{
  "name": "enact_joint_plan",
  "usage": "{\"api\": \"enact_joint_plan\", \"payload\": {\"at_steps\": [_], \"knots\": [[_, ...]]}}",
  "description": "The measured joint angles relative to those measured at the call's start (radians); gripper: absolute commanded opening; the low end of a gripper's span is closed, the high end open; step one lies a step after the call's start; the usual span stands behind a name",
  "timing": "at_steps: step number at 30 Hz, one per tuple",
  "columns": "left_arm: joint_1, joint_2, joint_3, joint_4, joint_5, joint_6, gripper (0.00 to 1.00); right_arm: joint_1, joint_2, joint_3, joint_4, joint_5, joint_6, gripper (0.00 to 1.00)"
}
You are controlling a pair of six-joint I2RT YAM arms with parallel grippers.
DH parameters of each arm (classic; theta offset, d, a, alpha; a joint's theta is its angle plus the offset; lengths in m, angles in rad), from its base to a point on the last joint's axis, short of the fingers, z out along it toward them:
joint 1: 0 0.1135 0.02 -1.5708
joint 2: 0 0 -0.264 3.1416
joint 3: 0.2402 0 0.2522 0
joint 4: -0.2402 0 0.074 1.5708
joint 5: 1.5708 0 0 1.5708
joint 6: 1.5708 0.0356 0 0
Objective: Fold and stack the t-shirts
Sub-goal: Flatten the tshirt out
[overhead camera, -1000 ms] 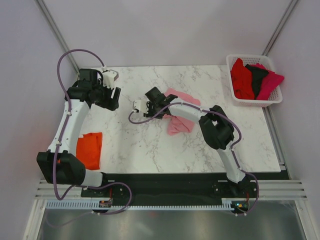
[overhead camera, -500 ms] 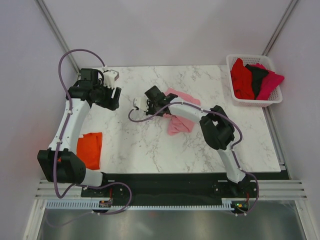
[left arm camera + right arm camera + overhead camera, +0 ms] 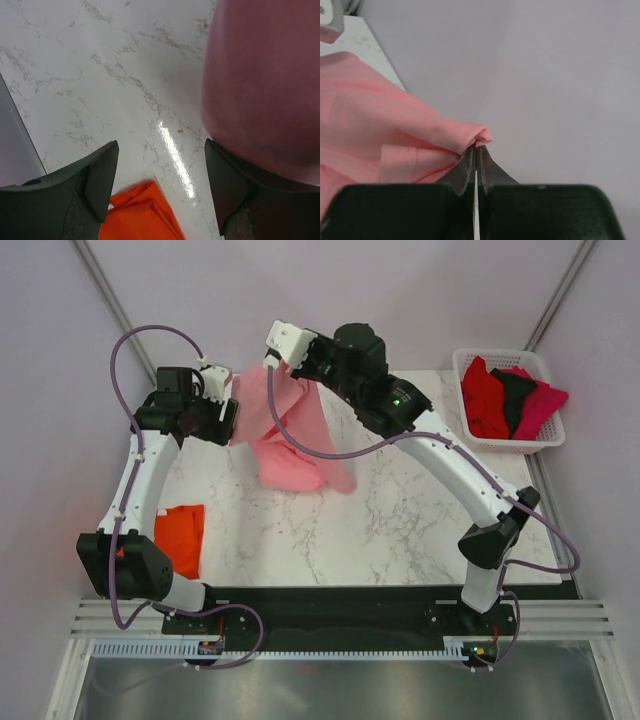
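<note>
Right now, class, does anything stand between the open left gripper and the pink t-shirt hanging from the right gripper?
Nothing visible does. The pink t-shirt, pinched in the right gripper, hangs right beside the open left gripper; only the table and a corner of the orange t-shirt show below it.

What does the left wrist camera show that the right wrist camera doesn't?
Only the left wrist view: the orange shirt at the bottom edge, and the left gripper, open above the table. Only the right wrist view: the right gripper shut on a fold of the pink shirt, with the wall behind. Both: the pink shirt and the table, though the right wrist view catches just a corner of the table.
</note>
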Motion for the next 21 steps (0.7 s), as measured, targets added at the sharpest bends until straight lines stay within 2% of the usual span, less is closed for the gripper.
{"api": "enact_joint_plan", "payload": {"at_steps": [4, 10, 12, 13, 14, 16, 21], "knots": [[0.0, 0.0, 0.007, 0.023, -0.003, 0.0, 0.77, -0.029, -0.083, -0.035, 0.034, 0.029, -0.01, 0.0], [0.0, 0.001, 0.008, 0.04, -0.002, -0.004, 0.77, -0.206, -0.166, -0.305, 0.055, 0.051, 0.037, 0.01], [0.0, 0.002, 0.008, 0.04, -0.002, -0.005, 0.77, -0.291, -0.161, -0.435, 0.059, 0.06, 0.066, 0.17], [0.0, 0.004, 0.008, 0.04, -0.001, -0.005, 0.77, -0.324, -0.153, -0.483, 0.054, 0.068, 0.079, 0.33], [0.0, 0.004, 0.008, 0.04, 0.0, -0.006, 0.77, -0.354, -0.138, -0.534, 0.045, 0.08, 0.095, 0.38], [0.0, 0.004, 0.008, 0.04, 0.004, -0.006, 0.77, -0.405, -0.1, -0.614, 0.016, 0.113, 0.119, 0.46], [0.0, 0.004, -0.022, 0.055, 0.035, -0.005, 0.75, -0.397, -0.089, -0.674, -0.089, 0.048, 0.175, 0.47]]}}
